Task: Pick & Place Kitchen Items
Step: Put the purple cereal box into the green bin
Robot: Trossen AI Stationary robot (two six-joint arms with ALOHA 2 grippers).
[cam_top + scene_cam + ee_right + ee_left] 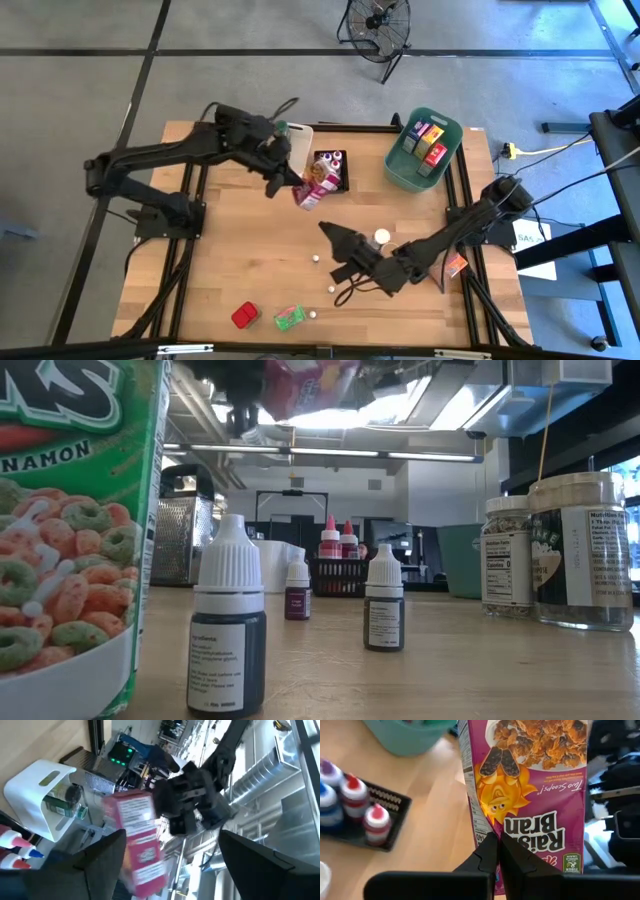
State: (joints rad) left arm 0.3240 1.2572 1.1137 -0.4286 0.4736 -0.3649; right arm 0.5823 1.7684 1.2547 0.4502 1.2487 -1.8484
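Your left gripper (pixel 290 180) has its fingers (pixel 487 855) pinched together on the top edge of a Raisin Bran box (pixel 312 190), which hangs lifted just beside the black bin (pixel 341 180) of capped bottles. Your right gripper (pixel 337 245) waits well below that bin, fingers spread apart and holding nothing, with a white-lidded jar (pixel 382 238) near it

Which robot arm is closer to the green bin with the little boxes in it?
Right. The left end effector holds the Raisin Bran box just beside the black bin. The right end effector waits nearer to the green bin, mid-table.
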